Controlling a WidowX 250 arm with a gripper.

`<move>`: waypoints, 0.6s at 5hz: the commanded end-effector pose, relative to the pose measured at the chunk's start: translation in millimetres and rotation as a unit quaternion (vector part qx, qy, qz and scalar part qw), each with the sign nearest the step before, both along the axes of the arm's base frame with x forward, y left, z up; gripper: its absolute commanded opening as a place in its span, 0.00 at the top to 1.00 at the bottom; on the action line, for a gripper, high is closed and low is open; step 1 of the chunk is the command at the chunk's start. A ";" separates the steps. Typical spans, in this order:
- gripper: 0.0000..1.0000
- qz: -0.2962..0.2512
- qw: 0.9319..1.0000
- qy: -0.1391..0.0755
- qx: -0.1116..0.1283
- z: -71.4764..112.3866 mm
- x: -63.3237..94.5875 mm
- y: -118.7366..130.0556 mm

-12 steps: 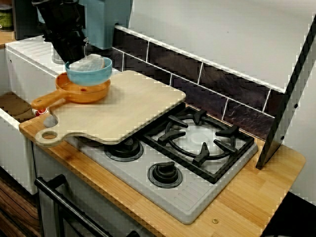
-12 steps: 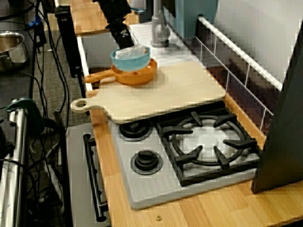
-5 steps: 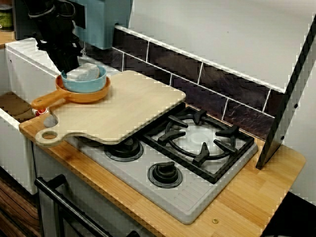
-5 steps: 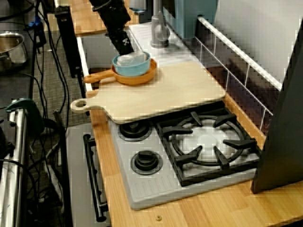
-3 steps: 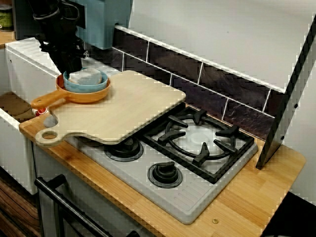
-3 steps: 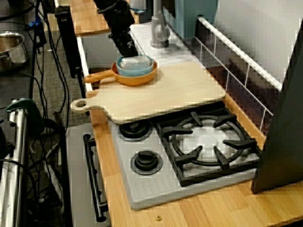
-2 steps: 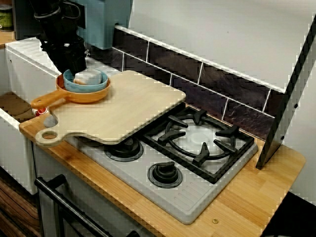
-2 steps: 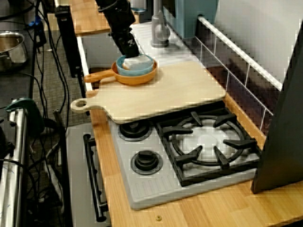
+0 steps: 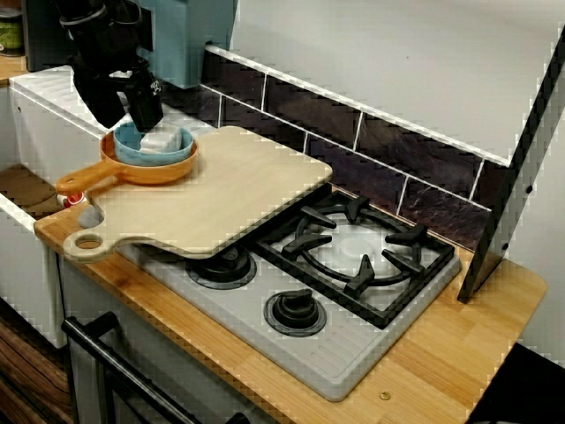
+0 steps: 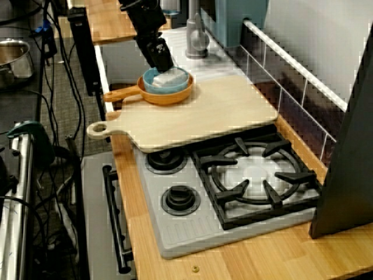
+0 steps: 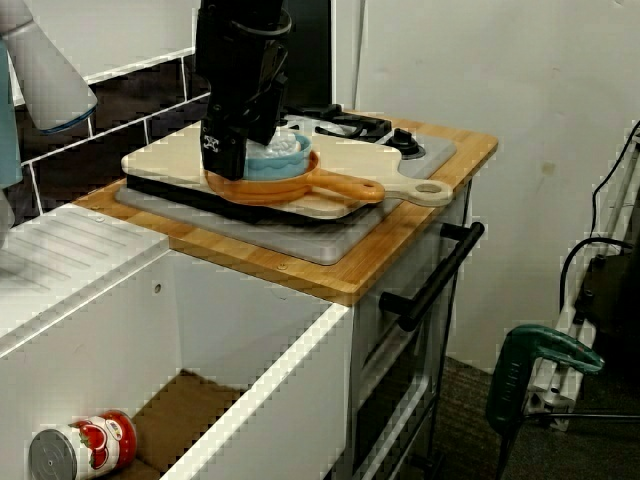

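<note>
Blue bowl (image 9: pixel 155 156), round, shallow, in orange pan (image 9: pixel 164 170)

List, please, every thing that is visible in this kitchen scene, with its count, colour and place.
blue bowl: one, blue, inside the orange pan
pale object: one, white, in the bowl
orange pan: one, orange, on the board's corner near the sink
cutting board: one, pale wood, lying partly over the stove
stove: one, grey with a black grate, set in the counter
counter: one, light wood
can: one, red label, lying in the white sink
faucet: one, grey, behind the pan
gripper: one, black, open, just above the bowl
</note>
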State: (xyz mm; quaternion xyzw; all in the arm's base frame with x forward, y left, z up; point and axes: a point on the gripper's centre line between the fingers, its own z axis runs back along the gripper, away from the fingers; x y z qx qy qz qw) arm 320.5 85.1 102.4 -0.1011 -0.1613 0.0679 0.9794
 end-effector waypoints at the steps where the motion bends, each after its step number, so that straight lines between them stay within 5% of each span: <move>1: 0.00 -0.030 0.999 -0.041 -0.002 40.8 7.9 -6.3; 3: 0.00 -0.065 0.997 -0.043 -0.011 48.8 17.9 -33.0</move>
